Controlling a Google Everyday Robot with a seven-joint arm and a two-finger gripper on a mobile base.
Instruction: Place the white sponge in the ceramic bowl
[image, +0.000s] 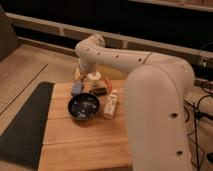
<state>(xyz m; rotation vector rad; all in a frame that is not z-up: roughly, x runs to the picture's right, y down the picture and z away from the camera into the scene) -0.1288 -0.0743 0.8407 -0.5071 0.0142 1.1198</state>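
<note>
The white arm (155, 85) arches over the wooden table (75, 145), where the ceramic bowl (84, 107) sits. A dark mat (25, 125) lies left of the bowl. The gripper (93, 80) hangs just behind the bowl; its grip cannot be told. A pale bottle (110, 104) lies just right of the bowl, its label unreadable.
</note>
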